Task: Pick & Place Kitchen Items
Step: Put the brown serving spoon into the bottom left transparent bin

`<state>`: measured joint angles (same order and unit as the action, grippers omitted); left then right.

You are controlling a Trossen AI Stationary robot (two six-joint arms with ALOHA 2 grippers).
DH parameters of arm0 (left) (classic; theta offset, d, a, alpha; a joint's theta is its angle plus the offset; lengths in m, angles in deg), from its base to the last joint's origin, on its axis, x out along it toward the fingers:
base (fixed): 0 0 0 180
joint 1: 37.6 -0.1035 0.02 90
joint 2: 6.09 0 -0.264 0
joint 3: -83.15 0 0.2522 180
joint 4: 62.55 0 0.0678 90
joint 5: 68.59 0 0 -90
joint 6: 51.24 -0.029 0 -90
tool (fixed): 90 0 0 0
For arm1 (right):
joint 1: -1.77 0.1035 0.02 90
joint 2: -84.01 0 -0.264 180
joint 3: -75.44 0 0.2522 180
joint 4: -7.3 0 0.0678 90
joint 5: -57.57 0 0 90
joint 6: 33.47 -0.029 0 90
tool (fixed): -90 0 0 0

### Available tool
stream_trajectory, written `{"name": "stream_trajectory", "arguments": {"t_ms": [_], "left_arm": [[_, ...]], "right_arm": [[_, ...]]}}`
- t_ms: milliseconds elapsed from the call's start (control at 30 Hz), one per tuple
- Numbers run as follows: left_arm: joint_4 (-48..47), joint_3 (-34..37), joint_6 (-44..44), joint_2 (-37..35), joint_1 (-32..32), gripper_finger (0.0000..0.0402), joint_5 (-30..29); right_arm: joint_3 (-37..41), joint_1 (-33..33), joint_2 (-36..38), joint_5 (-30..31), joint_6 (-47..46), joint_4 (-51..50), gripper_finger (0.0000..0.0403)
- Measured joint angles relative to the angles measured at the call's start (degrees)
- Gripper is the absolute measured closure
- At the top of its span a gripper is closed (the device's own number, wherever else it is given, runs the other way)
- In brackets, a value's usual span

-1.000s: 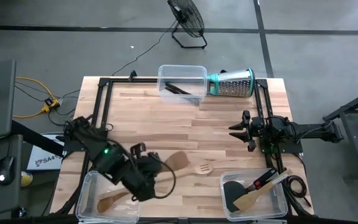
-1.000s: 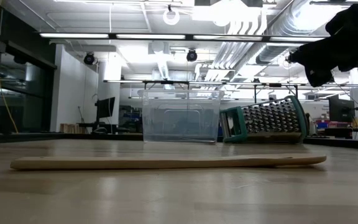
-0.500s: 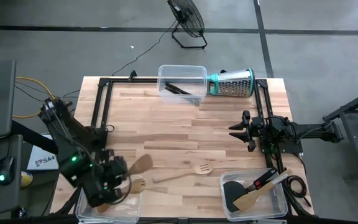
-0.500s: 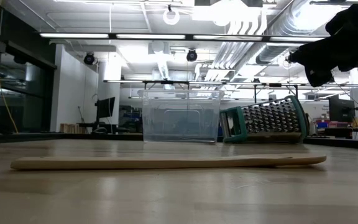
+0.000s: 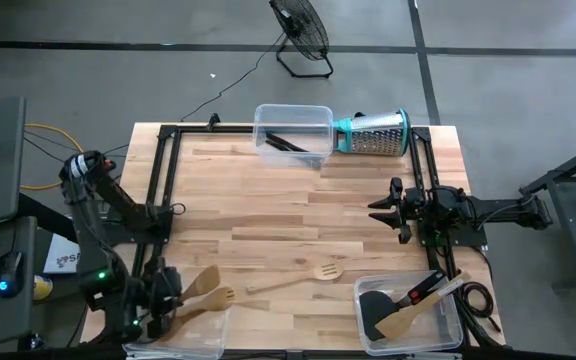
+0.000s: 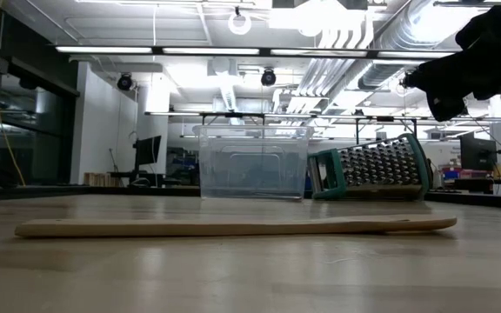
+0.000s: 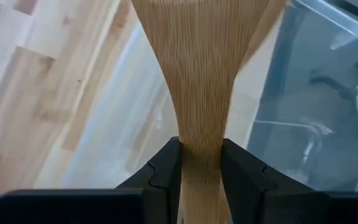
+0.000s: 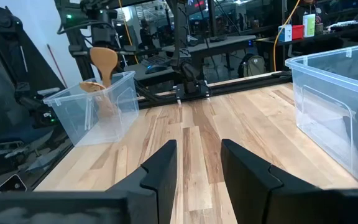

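Observation:
My left gripper (image 5: 160, 302) is at the table's near left corner, over a clear bin (image 5: 196, 330), shut on a pale wooden spatula (image 5: 203, 280). The spatula's broad head also shows above that bin in the right wrist view (image 8: 104, 59). A second wooden spoon (image 5: 211, 297) leans in the bin. A slotted wooden fork (image 5: 308, 275) lies flat on the table; it also shows in the low view (image 6: 233, 227). My right gripper (image 5: 386, 210) hangs open and empty at the table's right side. My left gripper pinches the wooden spatula's narrow handle (image 7: 201, 155) between its two fingers (image 7: 166, 168), which lie across the handle. The broad head reaches out past the fingertips. The spatula is lifted clear, over the bin's wall.
A clear bin (image 5: 293, 130) with thin black tools stands at the far edge, next to a steel grater (image 5: 373, 133) with a teal rim. A near right bin (image 5: 450, 330) holds a black spatula, a wooden spatula and a red-black handle. A black frame borders the table.
My left gripper has carried the wooden spatula toward the table's left and near edges, from beside the slotted fork to over the near left bin. The arm has swung back with it. The spatula stays lifted in the shut fingers.

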<state>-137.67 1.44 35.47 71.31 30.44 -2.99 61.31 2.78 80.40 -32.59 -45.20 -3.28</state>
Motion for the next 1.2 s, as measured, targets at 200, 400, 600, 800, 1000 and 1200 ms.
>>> {"name": "stream_trajectory", "arguments": {"t_ms": [200, 400, 600, 800, 1000, 1200], "left_arm": [[3.7, 1.5, 0.6, 0.0, 2.3, 0.0290, -0.1], [4.2, 1.7, 0.5, 0.0, 2.2, 0.0279, 0.1], [4.2, 1.7, 0.5, 0.0, 2.2, 0.0277, 0.1], [4.2, 1.7, 0.6, -1.6, 2.1, 0.0277, 0.1], [3.5, 1.1, 1.0, -3.8, 2.1, 0.0277, -1.4], [0.7, -1.4, -0.8, -5.9, 1.1, 0.0277, -6.8]], "right_arm": [[0.0, 0.0, 0.0, 0.0, 0.0, 0.0, 0.0286], [0.0, 0.0, 0.0, 0.0, 0.0, 0.0, 0.0286], [0.0, 0.0, 0.0, 0.0, 0.0, 0.0, 0.0286], [0.0, 0.0, 0.0, 0.0, 0.0, 0.0, 0.0286], [0.0, 0.0, 0.0, 0.0, 0.0, 0.0, 0.0286], [0.0, 0.0, 0.0, 0.0, 0.0, 0.0, 0.0286]]}}
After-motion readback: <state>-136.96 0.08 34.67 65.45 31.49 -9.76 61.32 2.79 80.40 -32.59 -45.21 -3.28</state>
